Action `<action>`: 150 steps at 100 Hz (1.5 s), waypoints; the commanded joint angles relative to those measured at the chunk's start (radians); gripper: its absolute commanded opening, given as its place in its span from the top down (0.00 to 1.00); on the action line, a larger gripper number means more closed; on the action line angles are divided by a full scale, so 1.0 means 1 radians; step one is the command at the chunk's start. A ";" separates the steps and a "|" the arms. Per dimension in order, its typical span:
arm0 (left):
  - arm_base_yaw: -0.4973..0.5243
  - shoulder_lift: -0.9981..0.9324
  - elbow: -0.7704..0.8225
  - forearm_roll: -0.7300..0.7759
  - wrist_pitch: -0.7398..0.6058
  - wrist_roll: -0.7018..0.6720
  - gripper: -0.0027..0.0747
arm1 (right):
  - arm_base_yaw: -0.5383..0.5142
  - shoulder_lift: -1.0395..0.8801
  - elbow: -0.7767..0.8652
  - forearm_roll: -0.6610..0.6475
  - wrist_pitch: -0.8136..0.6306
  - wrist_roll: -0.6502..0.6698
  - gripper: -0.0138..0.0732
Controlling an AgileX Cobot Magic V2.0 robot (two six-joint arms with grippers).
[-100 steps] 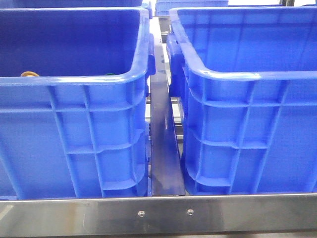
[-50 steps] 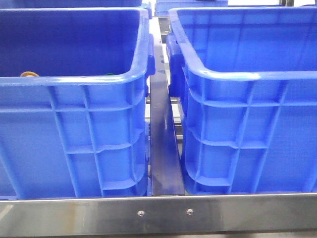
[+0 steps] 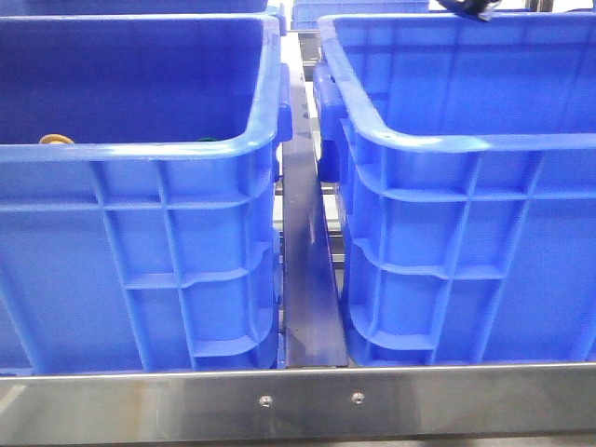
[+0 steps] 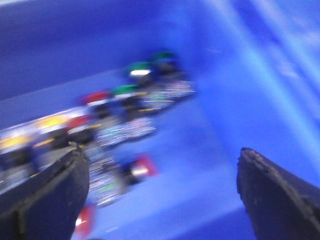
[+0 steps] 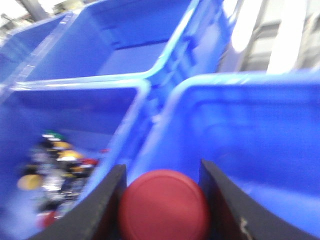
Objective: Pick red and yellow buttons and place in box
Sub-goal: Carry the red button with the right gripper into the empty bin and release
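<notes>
right box (image 3: 466, 84): open above, bare floor | left box (image 3: 140, 84): buttons (image 4: 115, 115) crowd floor | 2 rims nearly touch

I can't read any text, label, brand, number or sign from here. In the front view the ribbed walls of the left blue crate (image 3: 140, 251) and the right blue crate (image 3: 466, 251) are plain, and the metal rail (image 3: 298, 402) along the near edge carries only two screws. Both wrist views are too blurred for me to make out any lettering on the buttons or crate walls.
</notes>
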 commanded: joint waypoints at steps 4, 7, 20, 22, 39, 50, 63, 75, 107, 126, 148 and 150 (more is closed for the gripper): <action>0.090 -0.128 0.051 0.022 -0.077 -0.013 0.23 | -0.006 -0.022 -0.035 0.047 -0.098 -0.112 0.67; 0.112 -0.155 0.069 0.032 -0.077 -0.014 0.23 | -0.006 -0.021 -0.035 0.047 -0.127 -0.130 0.67; 0.208 -0.275 0.132 0.059 -0.082 -0.020 0.23 | -0.006 -0.009 -0.035 0.047 -0.196 -0.223 0.67; 0.222 -0.292 0.137 0.059 -0.086 -0.025 0.23 | -0.006 -0.006 -0.035 0.047 -0.204 -0.239 0.67; 0.313 -0.389 0.167 0.061 -0.092 -0.028 0.37 | -0.006 0.068 -0.035 0.048 -0.228 -0.337 0.67; 0.332 -0.412 0.171 0.065 -0.092 -0.028 0.61 | -0.006 0.130 -0.043 0.050 -0.270 -0.362 0.67; 0.334 -0.412 0.171 0.067 -0.092 -0.028 0.92 | -0.006 0.219 -0.082 0.050 -0.299 -0.366 0.67; 0.334 -0.412 0.171 0.067 -0.092 -0.028 0.99 | -0.006 0.316 -0.146 0.050 -0.299 -0.371 0.67; 0.334 -0.412 0.171 0.067 -0.092 -0.028 0.99 | -0.006 0.551 -0.312 0.050 -0.327 -0.383 0.67; 0.334 -0.412 0.171 0.067 -0.090 -0.028 0.99 | -0.006 0.597 -0.334 0.051 -0.338 -0.383 0.67; 0.334 -0.412 0.171 0.065 -0.090 -0.028 0.99 | -0.006 0.626 -0.327 0.076 -0.341 -0.382 0.67; 0.334 -0.412 0.171 0.065 -0.090 -0.028 0.99 | -0.006 0.626 -0.324 0.084 -0.340 -0.382 0.66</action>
